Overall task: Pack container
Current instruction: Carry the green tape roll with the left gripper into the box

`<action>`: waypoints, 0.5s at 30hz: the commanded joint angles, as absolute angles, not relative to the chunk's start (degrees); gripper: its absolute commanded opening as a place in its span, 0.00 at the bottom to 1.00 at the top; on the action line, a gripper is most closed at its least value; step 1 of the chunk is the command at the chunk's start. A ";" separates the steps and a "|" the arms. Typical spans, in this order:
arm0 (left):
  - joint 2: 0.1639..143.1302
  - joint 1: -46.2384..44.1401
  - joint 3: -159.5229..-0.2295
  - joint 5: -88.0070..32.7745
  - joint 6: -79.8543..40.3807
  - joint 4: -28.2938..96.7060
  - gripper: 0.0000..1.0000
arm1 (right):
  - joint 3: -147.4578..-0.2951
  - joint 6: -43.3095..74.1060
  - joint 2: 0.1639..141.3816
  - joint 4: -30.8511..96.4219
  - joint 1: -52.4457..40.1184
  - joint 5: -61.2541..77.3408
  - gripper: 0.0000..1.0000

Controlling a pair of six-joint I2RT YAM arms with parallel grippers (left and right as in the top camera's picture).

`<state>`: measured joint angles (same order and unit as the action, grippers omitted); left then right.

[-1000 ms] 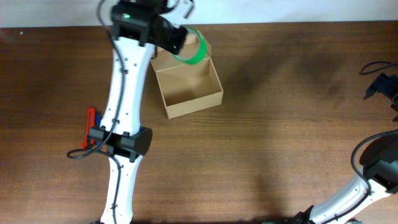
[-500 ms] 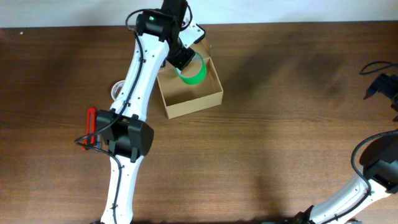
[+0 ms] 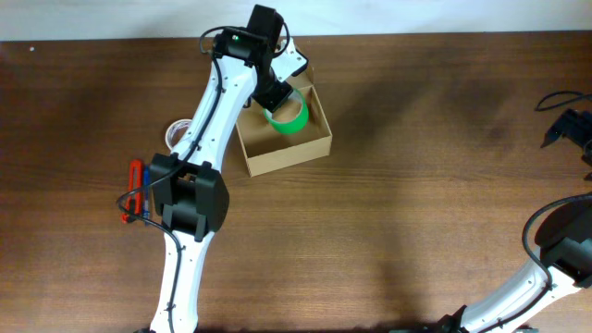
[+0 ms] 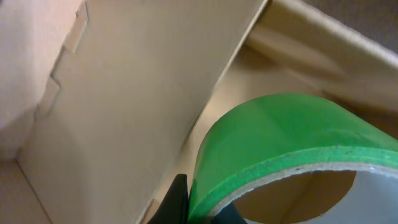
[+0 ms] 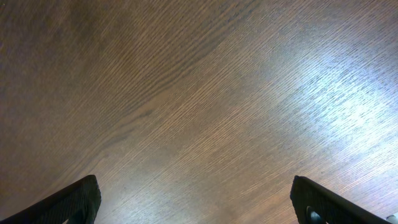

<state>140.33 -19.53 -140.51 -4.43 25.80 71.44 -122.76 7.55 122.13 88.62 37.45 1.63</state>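
Starting with the overhead view, the open box (image 3: 294, 154) is found left of centre at the far side of the table (image 3: 416, 203). The left claw (image 3: 278, 100) is directly above it, clamped on a green tape roll (image 3: 289, 117) held inside the walls. The right claw (image 3: 566, 128) is well apart at the right edge, so the left arm is nearer. In the left wrist view, the roll is seen tilted, close beside a box wall; release straight down is judged sufficient. In the right wrist view, the fingers are spread apart above the table.
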 commanded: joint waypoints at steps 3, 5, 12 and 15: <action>138.98 -21.02 -140.07 -4.64 26.74 67.79 0.02 | -122.52 7.79 122.23 88.62 37.41 2.17 0.99; 139.06 -21.17 -140.07 -4.64 26.72 67.44 0.02 | -122.52 7.79 122.23 88.62 37.41 2.17 0.99; 140.49 -21.39 -140.07 -4.64 26.68 67.70 0.01 | -122.52 7.79 122.23 88.62 37.41 2.17 0.99; 141.45 -21.39 -140.07 -4.27 26.68 67.90 0.01 | -122.52 7.79 122.23 88.62 37.41 2.17 0.99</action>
<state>140.35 -21.32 -140.40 -4.43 25.93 67.77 -122.76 7.55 122.13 88.62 37.45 1.63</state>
